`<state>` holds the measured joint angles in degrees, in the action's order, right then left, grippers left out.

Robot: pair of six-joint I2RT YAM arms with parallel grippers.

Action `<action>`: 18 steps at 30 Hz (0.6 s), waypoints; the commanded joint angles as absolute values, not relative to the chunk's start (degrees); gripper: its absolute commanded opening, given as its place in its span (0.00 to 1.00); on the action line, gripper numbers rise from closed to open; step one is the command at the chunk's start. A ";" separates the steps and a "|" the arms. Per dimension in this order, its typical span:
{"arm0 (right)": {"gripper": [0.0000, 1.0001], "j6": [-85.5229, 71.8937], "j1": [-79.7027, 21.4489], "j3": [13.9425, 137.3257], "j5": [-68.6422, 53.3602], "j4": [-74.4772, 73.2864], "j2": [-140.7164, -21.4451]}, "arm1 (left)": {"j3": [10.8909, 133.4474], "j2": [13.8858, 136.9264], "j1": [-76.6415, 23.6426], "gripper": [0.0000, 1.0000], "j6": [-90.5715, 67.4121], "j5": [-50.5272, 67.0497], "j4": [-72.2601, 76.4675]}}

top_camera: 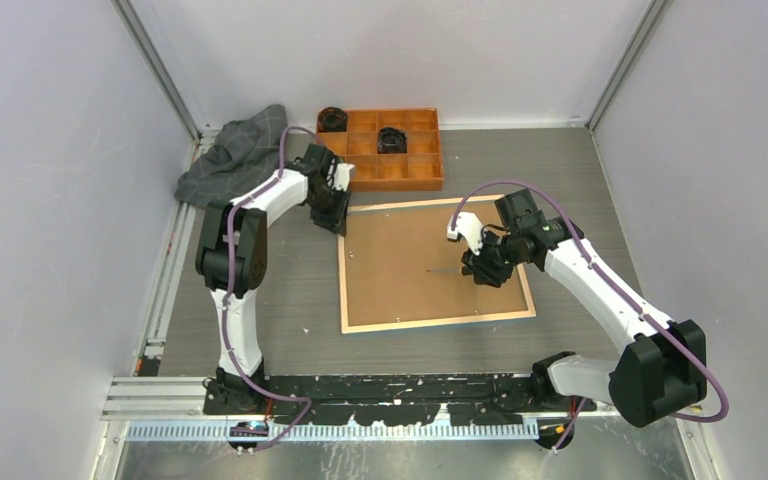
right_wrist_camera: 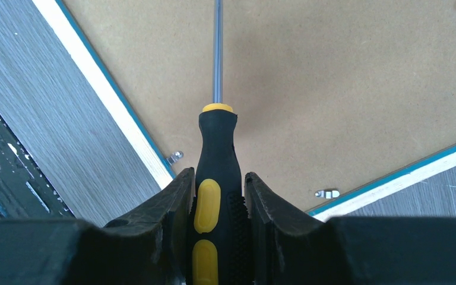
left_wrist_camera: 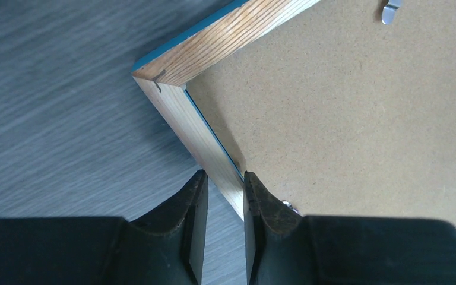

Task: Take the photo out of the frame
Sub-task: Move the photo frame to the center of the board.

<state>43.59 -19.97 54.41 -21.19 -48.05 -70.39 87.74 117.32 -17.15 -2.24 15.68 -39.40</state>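
Top external view: the frame (top_camera: pixel 440 322) lies face down on the bench (top_camera: pixel 290 290), backing board (top_camera: pixel 410 270) still in, so the photo, unseen, is likely inside. Right jaws grip a screwdriver (right_wrist_camera: pixel 217 142) above the board; left jaws straddle the frame's rim, whether pinching I cannot tell.

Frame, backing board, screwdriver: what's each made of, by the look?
The frame: pale, bare-looking wood rim with visible grain lines; blue front edge, probably painted. The backing board: likely fibreboard, matte brown with a fine speckle and no grain. The screwdriver: black handle with yellow inserts, probably plastic with a rubbery knurled grip; shiny shaft, evidently metal.
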 commanded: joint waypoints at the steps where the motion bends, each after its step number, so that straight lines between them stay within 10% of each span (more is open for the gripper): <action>1: 0.01 44.03 -19.94 55.37 -23.39 -47.54 -69.11 | 91.12 118.85 -16.75 0.17 3.60 7.94 -40.96; 11: 0.01 44.36 -19.88 55.55 -25.17 -48.41 -69.16 | 90.66 116.87 -16.70 0.22 4.99 3.16 -38.76; 18: 0.01 44.56 -19.88 55.63 -25.87 -48.82 -69.25 | 90.80 113.36 -16.70 0.43 5.20 6.26 -40.56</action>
<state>43.81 -19.97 54.41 -23.70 -48.99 -70.39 90.13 117.95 -17.12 2.98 7.27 -39.35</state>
